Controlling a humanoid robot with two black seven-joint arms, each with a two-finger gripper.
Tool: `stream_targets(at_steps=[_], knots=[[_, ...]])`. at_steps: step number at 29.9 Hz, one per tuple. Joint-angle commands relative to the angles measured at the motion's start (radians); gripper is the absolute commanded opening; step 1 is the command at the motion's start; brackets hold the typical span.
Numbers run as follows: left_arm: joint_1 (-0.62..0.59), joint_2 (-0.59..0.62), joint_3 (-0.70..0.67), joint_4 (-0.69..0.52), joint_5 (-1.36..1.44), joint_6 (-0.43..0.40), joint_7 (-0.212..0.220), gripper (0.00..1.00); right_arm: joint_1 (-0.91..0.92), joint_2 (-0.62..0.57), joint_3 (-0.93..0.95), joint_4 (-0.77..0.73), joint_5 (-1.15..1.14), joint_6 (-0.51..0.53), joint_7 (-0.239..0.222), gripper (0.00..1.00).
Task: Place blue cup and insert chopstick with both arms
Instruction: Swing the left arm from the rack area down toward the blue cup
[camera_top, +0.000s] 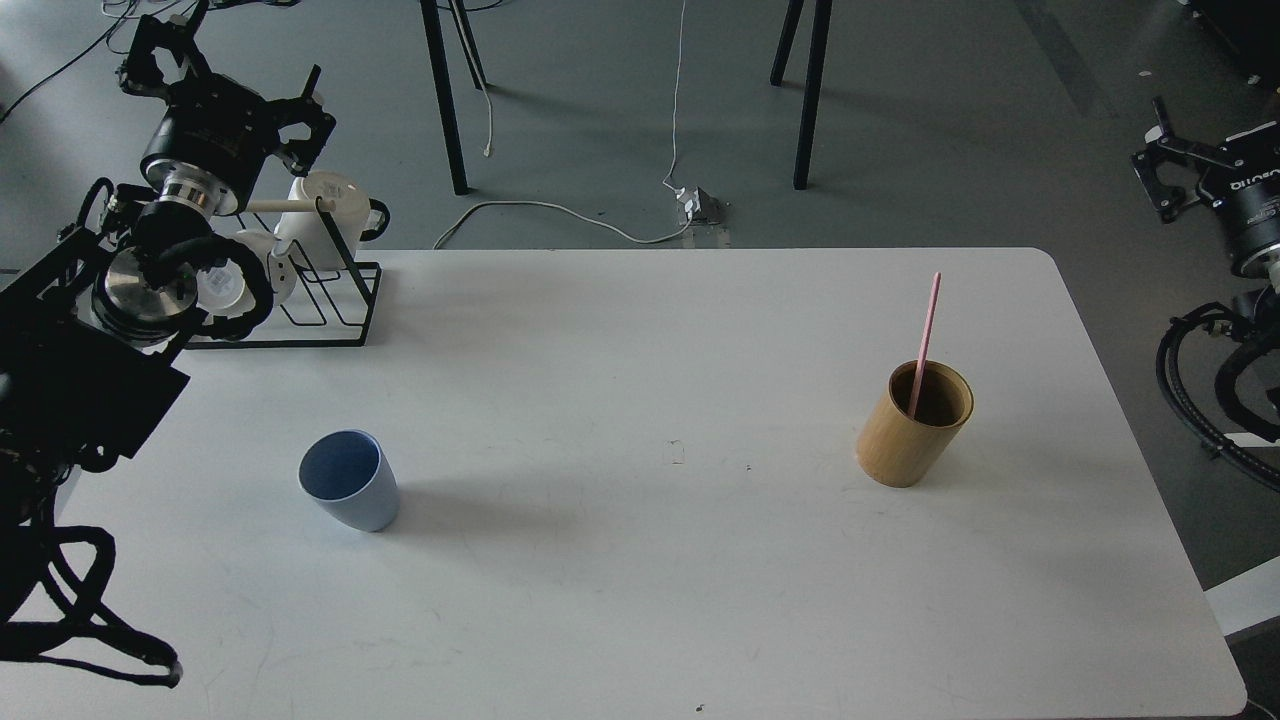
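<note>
The blue cup (349, 480) stands upright on the white desk (640, 600), well left of the bamboo holder (914, 423), and the pink chopstick (925, 340) leans inside that holder. The left end effector (225, 75), far up-left of the holder above the mug rack (300, 290), has its fingers spread wide and empty. The right end effector (1165, 165), up-right of the holder off the desk, is also open and empty.

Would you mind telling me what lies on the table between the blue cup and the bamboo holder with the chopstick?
Nothing: in the head view, the blue cup and bamboo holder are separated by bare white table.
</note>
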Motion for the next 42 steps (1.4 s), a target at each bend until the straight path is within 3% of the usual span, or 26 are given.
stream_targets(at_steps=[1,7,13,20,27,33,38,42], knots=[[-0.008,-0.004,-0.001,-0.002,0.0,0.0,-0.004,1.0,0.002,0.024,0.0,0.003,0.0,0.0,0.0,0.99],[-0.023,-0.012,0.003,0.0,0.003,0.0,0.006,1.0,0.007,0.03,-0.003,0.006,0.0,0.0,0.0,0.99],[-0.06,0.03,0.137,-0.081,0.107,0.0,0.029,1.0,0.008,0.019,-0.029,0.001,-0.008,0.0,0.0,0.99],[-0.174,0.099,0.138,-0.115,0.528,0.0,-0.029,0.99,0.036,0.015,-0.034,-0.002,-0.011,0.0,0.0,0.99],[-0.177,0.254,0.128,-0.445,0.955,0.0,-0.055,0.99,0.035,0.013,-0.033,-0.004,-0.009,0.0,0.0,0.99],[-0.177,0.333,0.129,-0.627,1.181,0.0,-0.075,0.98,0.024,0.012,-0.033,-0.002,-0.011,0.0,0.0,0.99],[-0.16,0.416,0.143,-0.782,1.428,0.0,-0.127,0.98,0.024,-0.015,-0.028,0.004,-0.009,0.0,0.0,0.99],[-0.071,0.481,0.204,-0.89,1.613,0.002,-0.127,0.97,0.022,-0.03,-0.034,0.004,-0.009,0.0,-0.003,0.99]])
